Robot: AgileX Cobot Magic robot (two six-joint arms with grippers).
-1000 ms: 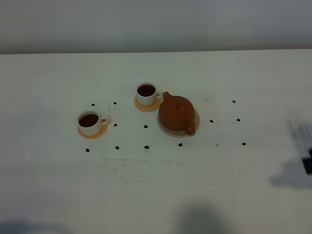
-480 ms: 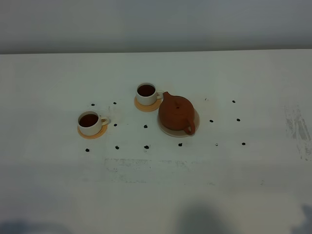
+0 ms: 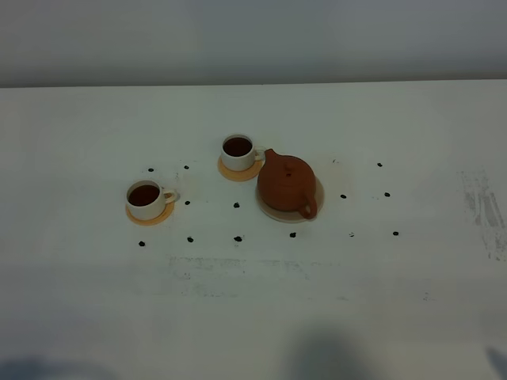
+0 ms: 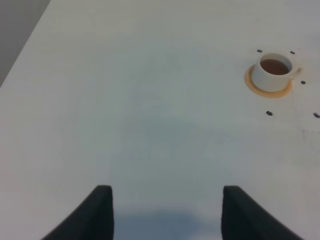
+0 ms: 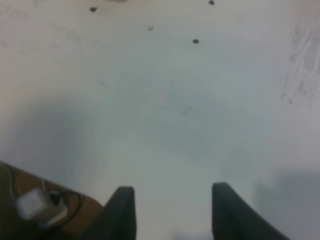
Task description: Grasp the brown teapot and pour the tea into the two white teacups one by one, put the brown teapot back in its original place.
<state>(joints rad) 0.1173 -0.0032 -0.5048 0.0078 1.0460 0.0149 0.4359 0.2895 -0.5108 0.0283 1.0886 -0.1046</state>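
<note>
While empty, both grippers [image 4: 162, 212] [image 5: 172, 212] agape

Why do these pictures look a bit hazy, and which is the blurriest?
Exterior high view: soft, dim, with dark shadows along the table's near edge. Left wrist view: the teacup fairly crisp. Right wrist view: blurriest, with grey shadow patches around the right gripper.

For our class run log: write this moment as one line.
brown teapot: on beige disc | both teacups: full, on coasters | tools: open, empty
</note>
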